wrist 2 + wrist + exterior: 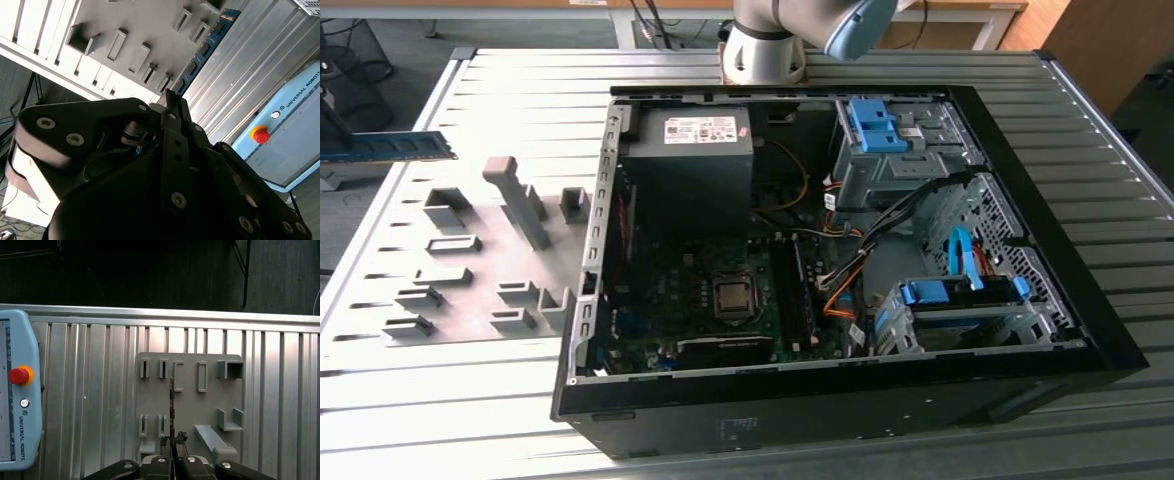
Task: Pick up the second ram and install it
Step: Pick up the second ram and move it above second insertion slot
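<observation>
The table [520, 90] is ribbed bare metal with a dull sheen. The fixture [487, 262] looks matt grey plastic. The gripper [172, 97] is matt black with bright metal screws. The ram [202, 50] is smooth blue-green board.

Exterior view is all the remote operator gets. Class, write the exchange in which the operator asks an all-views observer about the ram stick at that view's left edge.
Operator: The second ram pokes in at my left edge. What holds it?
Observer: The gripper, shut on one end of it in both wrist views.
Operator: Is anything near it that I lack?
Observer: A pale blue teach pendant with a red button, beside the grey fixture plate but apart from it.
</observation>
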Controlling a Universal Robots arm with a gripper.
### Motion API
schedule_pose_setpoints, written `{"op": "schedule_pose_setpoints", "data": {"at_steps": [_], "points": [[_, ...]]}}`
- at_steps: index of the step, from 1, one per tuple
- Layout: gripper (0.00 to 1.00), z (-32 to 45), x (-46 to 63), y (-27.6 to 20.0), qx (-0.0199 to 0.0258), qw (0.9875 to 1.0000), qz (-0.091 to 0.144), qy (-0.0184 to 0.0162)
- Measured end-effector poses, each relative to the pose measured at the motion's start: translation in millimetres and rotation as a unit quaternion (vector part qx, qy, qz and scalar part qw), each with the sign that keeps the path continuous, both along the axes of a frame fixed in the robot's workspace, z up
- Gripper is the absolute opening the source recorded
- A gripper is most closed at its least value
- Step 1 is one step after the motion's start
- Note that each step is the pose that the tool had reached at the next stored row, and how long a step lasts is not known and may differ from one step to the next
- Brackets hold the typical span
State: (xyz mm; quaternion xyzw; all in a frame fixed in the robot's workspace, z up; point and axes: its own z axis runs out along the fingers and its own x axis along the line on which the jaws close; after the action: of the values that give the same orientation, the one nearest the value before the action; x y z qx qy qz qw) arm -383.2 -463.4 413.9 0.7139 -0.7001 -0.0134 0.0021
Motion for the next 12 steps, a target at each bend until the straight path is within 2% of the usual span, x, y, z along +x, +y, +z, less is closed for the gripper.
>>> {"op": "schedule_pose_setpoints", "data": {"at_steps": [12], "points": [[0.14,-0.1,6.4,0.0,0.0001,1.0000,0.000,-0.0001]]}}
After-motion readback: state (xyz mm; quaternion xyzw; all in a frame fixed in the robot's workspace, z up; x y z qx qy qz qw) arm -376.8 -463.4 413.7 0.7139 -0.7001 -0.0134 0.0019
